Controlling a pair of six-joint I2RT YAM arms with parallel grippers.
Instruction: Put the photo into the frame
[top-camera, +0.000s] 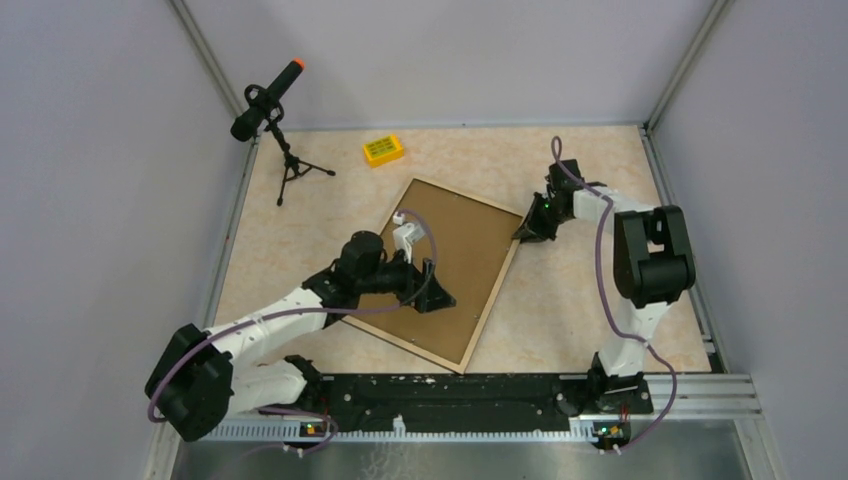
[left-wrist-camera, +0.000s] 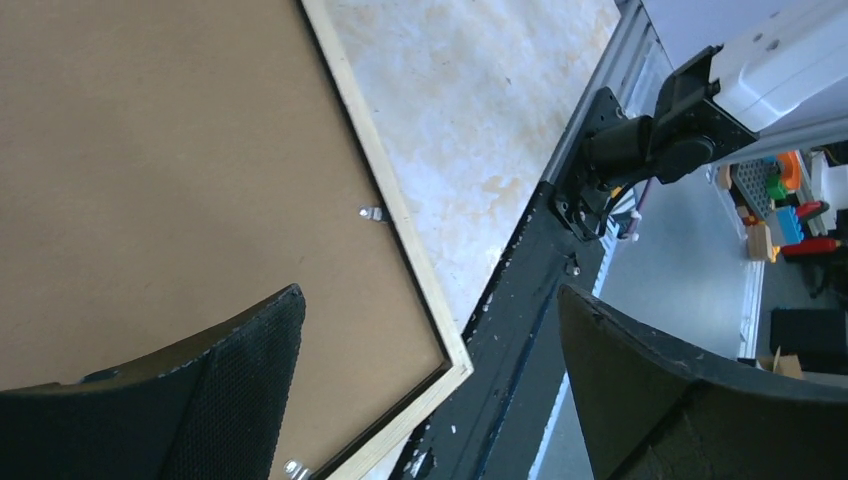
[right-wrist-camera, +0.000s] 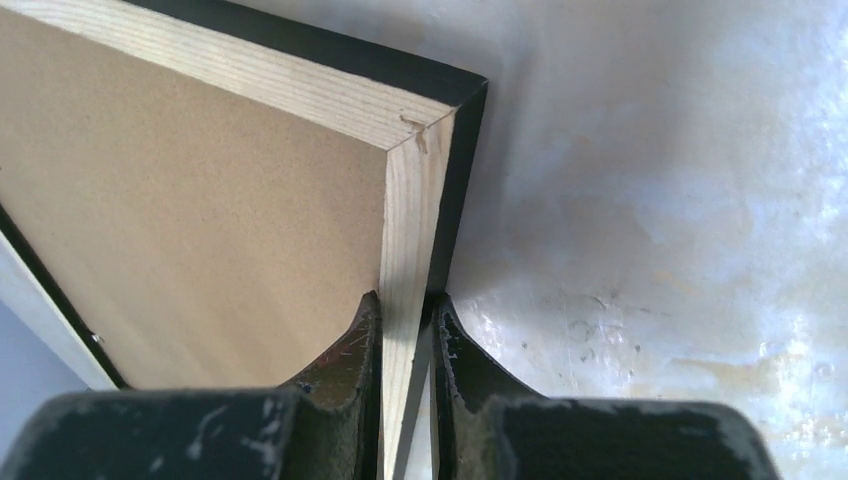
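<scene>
Looking down from the top camera, the frame (top-camera: 492, 295) lies back-up and askew on the table (top-camera: 580, 170), its pale wood rim running around a brown backing sheet (top-camera: 470, 250). The left gripper (top-camera: 437, 285) hangs over the backing sheet near the middle, and the right gripper (top-camera: 527, 228) sits at the frame's far right corner. From up here you can't tell how either gripper's fingers stand. A telescope (top-camera: 265, 100) on a small tripod (top-camera: 290, 168) and a yellow block (top-camera: 383, 149) stand beyond the frame, well apart from it.

The left wrist camera settles the first question. The left gripper (left-wrist-camera: 430, 295) is spread wide, its two dark fingers (left-wrist-camera: 240, 390) far apart and touching nothing. Below them show the backing sheet (left-wrist-camera: 180, 180), the frame's rim (left-wrist-camera: 377, 150) down to its near corner, and a small metal clip (left-wrist-camera: 372, 212) on the rim's inner edge, too small to make out from above. Past the corner are the table (left-wrist-camera: 470, 120) and the black base rail (left-wrist-camera: 520, 320).

The right wrist camera shows what the others miss. The right gripper (right-wrist-camera: 405, 320) is pinched onto the frame's wood rim (right-wrist-camera: 415, 200) just short of the mitred corner, one finger (right-wrist-camera: 350, 350) on the inner side by the backing sheet (right-wrist-camera: 200, 200), the other against the black outer edge.
</scene>
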